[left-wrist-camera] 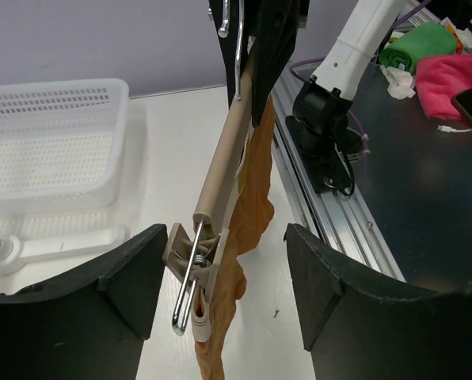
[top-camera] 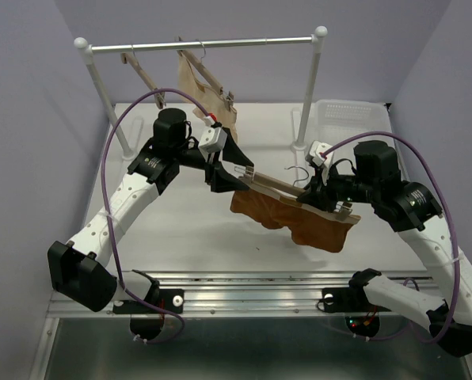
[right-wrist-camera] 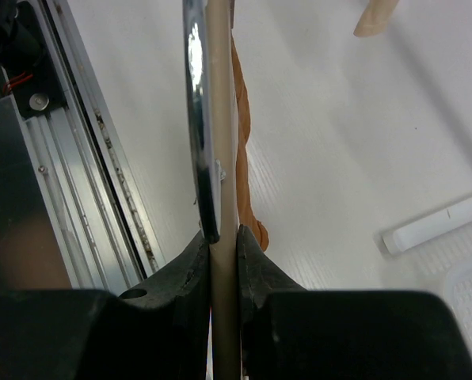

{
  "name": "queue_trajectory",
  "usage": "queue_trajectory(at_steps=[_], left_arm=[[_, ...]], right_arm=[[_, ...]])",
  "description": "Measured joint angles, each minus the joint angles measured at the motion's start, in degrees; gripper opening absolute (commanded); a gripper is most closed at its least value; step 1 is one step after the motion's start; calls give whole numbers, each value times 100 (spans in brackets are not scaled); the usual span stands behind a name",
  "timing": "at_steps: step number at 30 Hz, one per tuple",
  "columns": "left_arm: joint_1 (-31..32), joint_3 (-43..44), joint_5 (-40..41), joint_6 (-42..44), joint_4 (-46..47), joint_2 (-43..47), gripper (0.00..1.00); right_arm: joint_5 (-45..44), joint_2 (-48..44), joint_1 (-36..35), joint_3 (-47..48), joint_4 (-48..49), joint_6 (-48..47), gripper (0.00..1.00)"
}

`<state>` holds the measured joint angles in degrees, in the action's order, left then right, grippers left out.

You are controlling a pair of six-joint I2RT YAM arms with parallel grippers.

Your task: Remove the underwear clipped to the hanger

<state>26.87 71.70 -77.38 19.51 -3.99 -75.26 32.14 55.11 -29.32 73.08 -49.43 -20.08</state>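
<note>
The right claw [top-camera: 314,192] is clenched tight on the wooden bar of the hanger [top-camera: 287,188], near the middle of it. It holds the hanger up in the air above the surface [top-camera: 188,237]. In the right wrist view the two black fingers [right-wrist-camera: 190,273] press on the bar from both sides.

The left claw [top-camera: 242,172] is at the left end of the hanger. Its fingers [left-wrist-camera: 133,269] are spread apart, with the metal clip [left-wrist-camera: 190,269] between them. There is a gap between the clip and one finger. The other finger is very close to the clip, and I cannot tell if it touches.

The underwear [top-camera: 299,220] is rust orange. It hangs down under the hanger, and the clip at the left end pinches it. Its low edge is well above the surface.

The surface under the hanger is white and smooth. A silver track [top-camera: 244,289] runs in front of the hanger, where the arms are bolted on. Behind the hanger stands a white rail [top-camera: 204,44] with a pale cream garment [top-camera: 196,79] and a bare wooden hanger [top-camera: 145,75] on it. A white basket [top-camera: 351,115] with little holes sits behind the hanger, to its right. The walls [top-camera: 30,79] behind and beside the hanger are pale purple. In the left wrist view a dark table [left-wrist-camera: 410,206] is past the track, with a green cloth [left-wrist-camera: 422,43] and a pink cloth [left-wrist-camera: 450,75] on it.
</note>
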Motion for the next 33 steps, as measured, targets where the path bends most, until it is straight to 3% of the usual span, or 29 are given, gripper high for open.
queue_trajectory(at_steps=[7,16,18,19,21,33], left_arm=[[0,-20,-63,-199,254,-7,55],[-31,-92,-162,-251,463,-37,50],[-33,-109,-168,-249,479,-37,40],[-33,-125,-168,-249,492,-37,10],[-35,-146,-205,-284,507,-37,0],[-33,-271,-352,-748,940,-39,0]], right_arm=[[68,-7,0,4,-2,-11,1],[70,-44,0,7,-9,-11,1],[68,-48,0,7,-13,-9,1],[70,-52,0,7,-20,-11,1],[61,-63,0,7,-48,-33,1],[70,-70,-2,7,-122,-114,1]])
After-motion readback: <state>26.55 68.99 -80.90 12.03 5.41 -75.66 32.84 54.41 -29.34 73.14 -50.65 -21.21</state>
